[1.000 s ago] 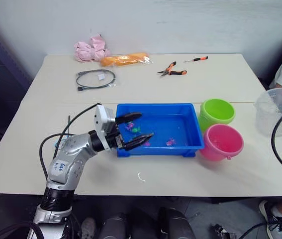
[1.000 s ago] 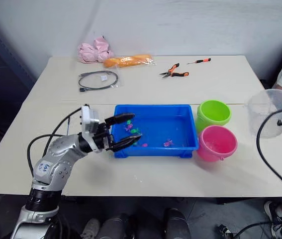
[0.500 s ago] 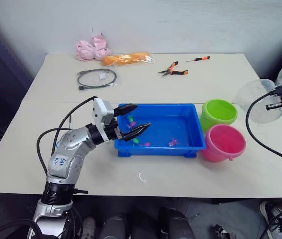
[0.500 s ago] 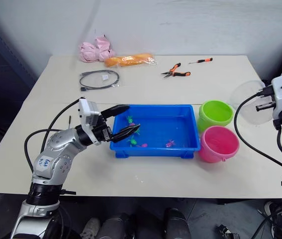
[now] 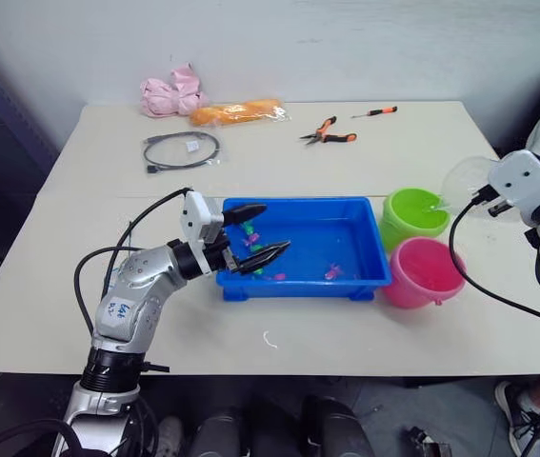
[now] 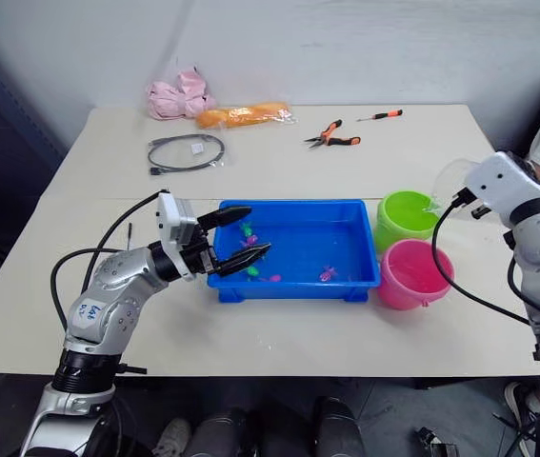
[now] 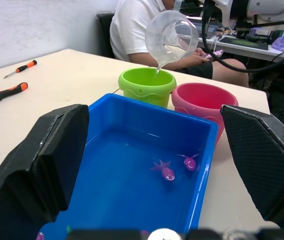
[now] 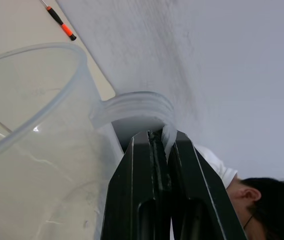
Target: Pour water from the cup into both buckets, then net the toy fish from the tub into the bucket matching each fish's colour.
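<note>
The clear cup (image 5: pixel 460 179) is tipped over the lime green bucket (image 5: pixel 414 215), and a thin stream of water runs from its spout into that bucket (image 7: pixel 147 84). My right gripper (image 8: pixel 159 137) is shut on the cup's handle. The pink bucket (image 5: pixel 426 272) stands just in front of the green one, both right of the blue tub (image 5: pixel 346 249). Pink toy fish (image 7: pixel 165 171) and some green ones lie in the tub. My left gripper (image 5: pixel 275 228) is open and empty over the tub's left end.
At the back of the table lie orange-handled pliers (image 5: pixel 328 133), a small screwdriver (image 5: pixel 375 112), a coiled cable (image 5: pixel 182 150), a pink cloth (image 5: pixel 170 95) and an orange bag (image 5: pixel 237 112). A person in a white shirt (image 7: pixel 136 27) sits at the table's right side.
My right arm has carried the cup left from the table's right edge and tipped it over the green bucket. The left gripper has stayed open over the tub's left end.
</note>
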